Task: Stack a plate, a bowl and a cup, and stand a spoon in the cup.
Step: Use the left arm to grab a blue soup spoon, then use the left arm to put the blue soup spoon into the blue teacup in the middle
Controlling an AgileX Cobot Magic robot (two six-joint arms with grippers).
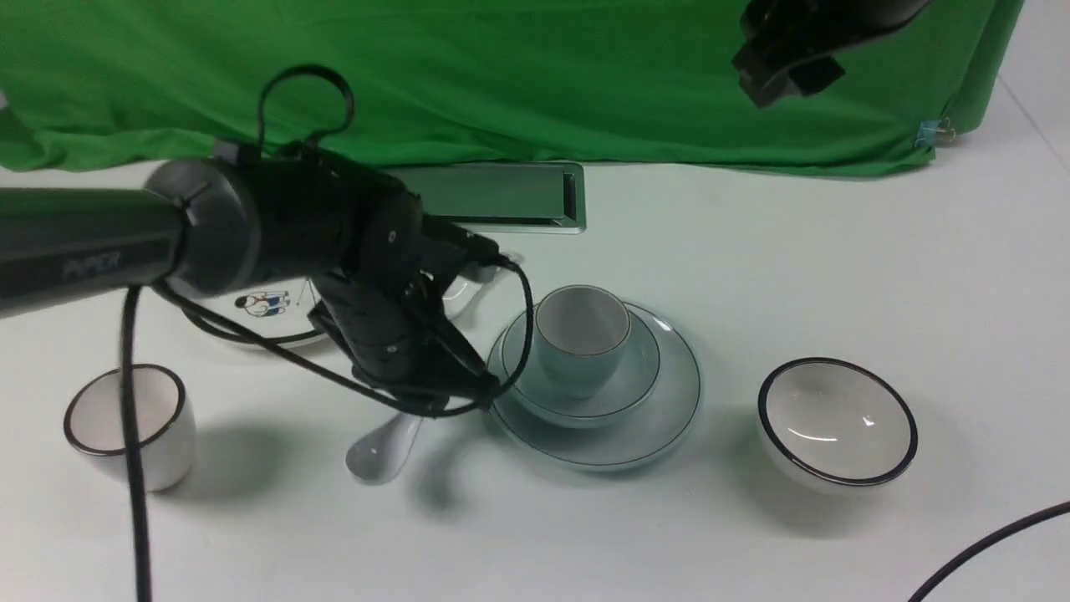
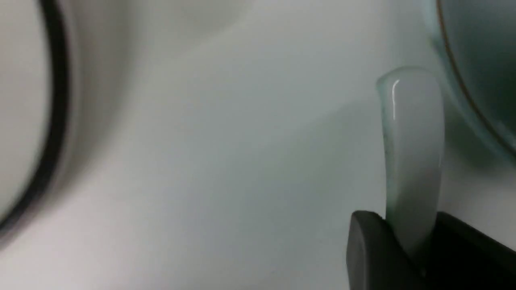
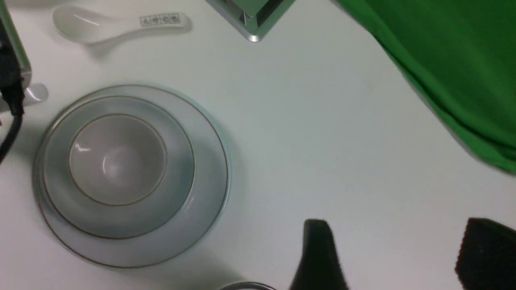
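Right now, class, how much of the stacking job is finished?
Done: the small pale blue cup sits in the blue-grey bowl on the pale blue round plate. In hand: the left claw grips the glossy white ceramic spoon by its handle. Left: standing it in the cup, which is empty.

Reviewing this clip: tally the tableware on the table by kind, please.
Plates: 2, one pale blue, one with cartoon figures
Bowls: 2, one pale blue, one black-rimmed
Cups: 2, one pale blue, one black-rimmed
Spoons: 2, one plain, one printed
Total: 8
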